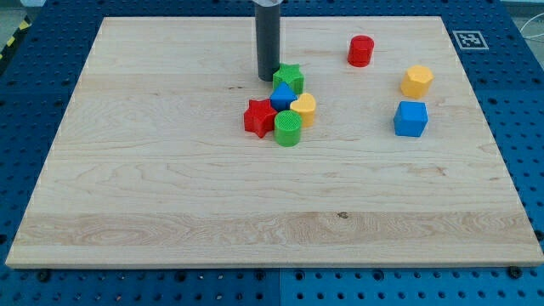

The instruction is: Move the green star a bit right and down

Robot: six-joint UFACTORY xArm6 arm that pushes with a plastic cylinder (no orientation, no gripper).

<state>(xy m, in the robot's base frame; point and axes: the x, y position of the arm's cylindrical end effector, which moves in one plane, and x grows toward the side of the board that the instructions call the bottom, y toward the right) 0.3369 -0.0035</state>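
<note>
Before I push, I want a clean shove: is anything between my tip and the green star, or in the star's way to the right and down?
Nothing sits between my tip and the green star. On the path, the yellow heart lies just down-right, and the blue block is pressed against the star's lower edge.

The table (170,195) is seen to be pale wood, its grain running lengthwise, with a smooth matt finish. The blocks look like matt plastic: the green star (290,78), the red star (258,116) and the blue cube (411,118). Fine ridges are shown on top of the green cylinder (288,127). The rod above my tip (268,77) appears smooth, dark and dull.
</note>
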